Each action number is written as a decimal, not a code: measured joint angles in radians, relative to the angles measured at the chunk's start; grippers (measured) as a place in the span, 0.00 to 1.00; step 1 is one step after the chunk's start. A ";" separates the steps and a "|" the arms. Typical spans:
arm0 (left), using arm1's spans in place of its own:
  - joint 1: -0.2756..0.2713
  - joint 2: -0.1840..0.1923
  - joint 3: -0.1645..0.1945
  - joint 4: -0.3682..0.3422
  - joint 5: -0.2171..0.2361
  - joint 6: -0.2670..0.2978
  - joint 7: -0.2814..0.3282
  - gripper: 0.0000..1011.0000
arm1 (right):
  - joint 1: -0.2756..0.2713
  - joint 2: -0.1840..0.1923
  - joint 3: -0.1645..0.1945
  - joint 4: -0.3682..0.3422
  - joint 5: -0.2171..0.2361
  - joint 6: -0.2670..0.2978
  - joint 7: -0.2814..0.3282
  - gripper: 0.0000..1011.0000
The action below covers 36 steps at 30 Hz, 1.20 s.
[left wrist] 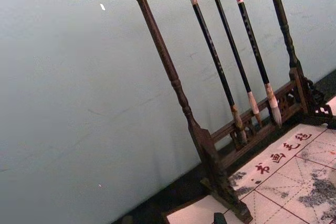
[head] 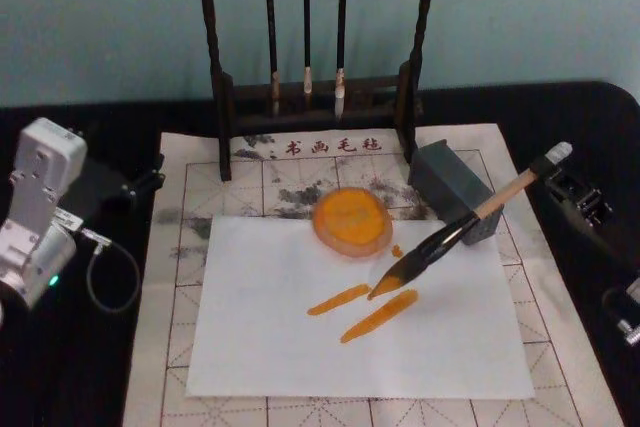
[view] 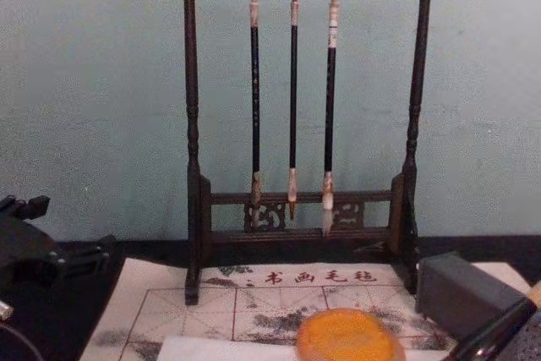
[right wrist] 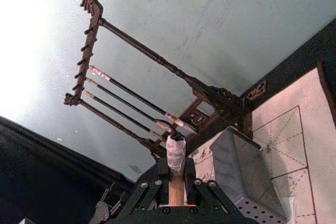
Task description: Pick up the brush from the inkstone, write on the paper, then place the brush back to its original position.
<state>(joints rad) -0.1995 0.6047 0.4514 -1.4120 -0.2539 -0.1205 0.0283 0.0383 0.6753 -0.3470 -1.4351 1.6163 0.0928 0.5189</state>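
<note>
The brush (head: pixel 455 232) slants over the white paper (head: pixel 300 357), tan handle up to the right. Its orange-stained tuft sits beside two orange strokes (head: pixel 378 315); I cannot tell if it touches the sheet. My right gripper (head: pixel 552 175) is shut on the handle's upper end. In the right wrist view the fingers (right wrist: pixel 152 195) clamp the handle below the brush's white-taped top (right wrist: pixel 176 156). The grey block (head: pixel 450 187) stands just behind the brush, also seen in the chest view. My left arm (head: pixel 35 217) is parked off the mat's left edge.
An orange round dish (head: pixel 350 220) lies at the paper's far edge. A dark wooden rack (view: pixel 300 124) with three thin black-handled brushes stands at the back. The beige grid mat (head: pixel 170 277) lies under the paper on a black table. A cable (head: pixel 105 277) loops by the left arm.
</note>
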 joint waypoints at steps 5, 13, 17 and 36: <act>0.000 0.000 0.000 0.000 0.000 0.000 0.000 0.99 | 0.006 -0.003 -0.008 -0.001 0.009 -0.003 -0.004 0.20; 0.000 0.000 0.000 0.000 0.000 0.000 0.000 0.99 | 0.009 -0.004 -0.017 -0.001 0.016 -0.010 -0.006 0.20; 0.000 0.000 0.000 0.000 0.000 0.000 0.000 0.99 | 0.012 -0.003 -0.020 -0.001 0.019 -0.013 -0.008 0.20; 0.000 0.000 0.000 0.000 0.000 0.000 0.000 0.99 | 0.046 -0.029 -0.035 0.005 0.043 -0.017 -0.036 0.20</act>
<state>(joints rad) -0.1995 0.6047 0.4514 -1.4120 -0.2539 -0.1205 0.0283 0.0842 0.6461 -0.3816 -1.4301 1.6596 0.0757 0.4831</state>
